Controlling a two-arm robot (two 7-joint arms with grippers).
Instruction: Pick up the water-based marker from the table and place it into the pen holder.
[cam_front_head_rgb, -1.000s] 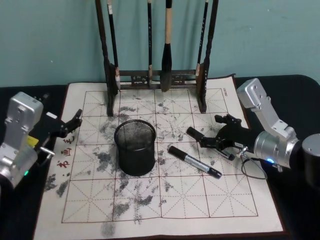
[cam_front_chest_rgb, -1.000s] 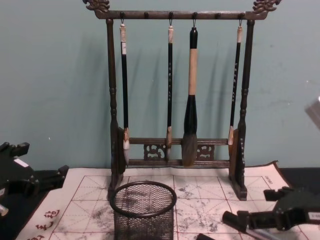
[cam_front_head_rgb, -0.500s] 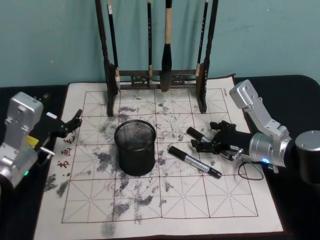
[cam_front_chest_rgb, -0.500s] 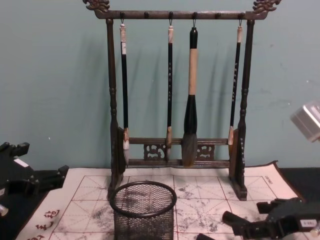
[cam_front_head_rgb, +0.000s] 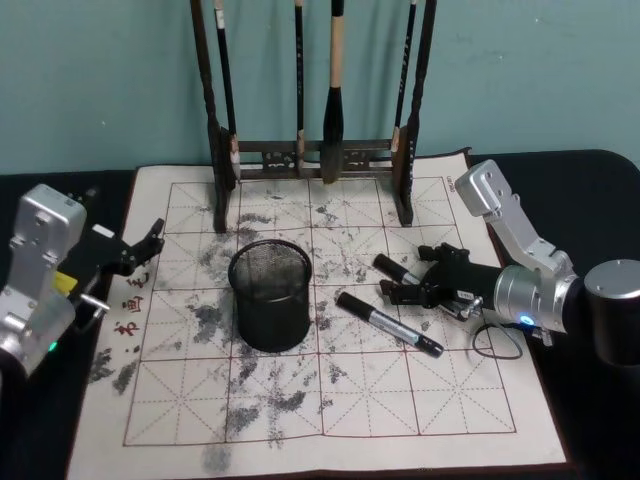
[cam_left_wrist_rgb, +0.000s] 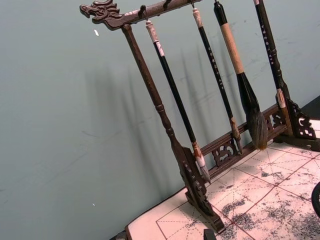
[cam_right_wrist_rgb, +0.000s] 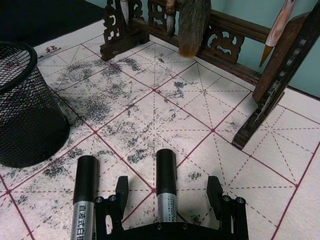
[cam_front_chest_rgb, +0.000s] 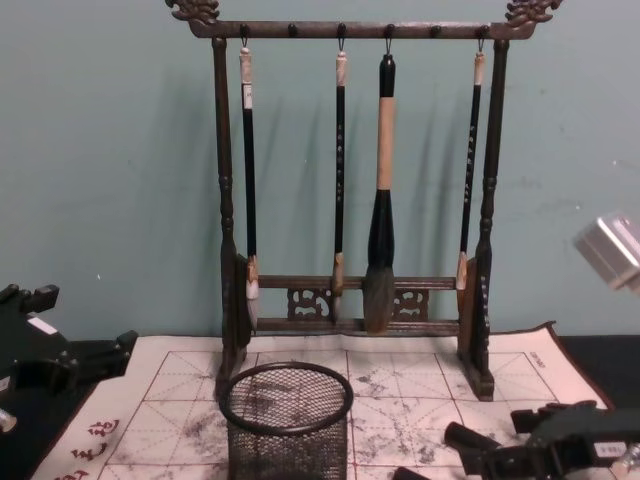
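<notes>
The right end effector (cam_front_head_rgb: 413, 272) has dropped, spread astride the far marker (cam_right_wrist_rgb: 166, 172) (lying on cloth (cam_front_head_rgb: 330, 400)); pinch next; left end effector (cam_front_head_rgb: 143, 248) idles spread.

Lying flat on the stained cloth (cam_front_head_rgb: 330, 400) over the black table (cam_front_head_rgb: 590, 180): black water-based marker (cam_front_head_rgb: 398, 269), angled, just beside a second marker (cam_front_head_rgb: 390, 324). To their left, upright on the cloth, round wire-mesh pen holder (cam_front_head_rgb: 270, 312).
</notes>
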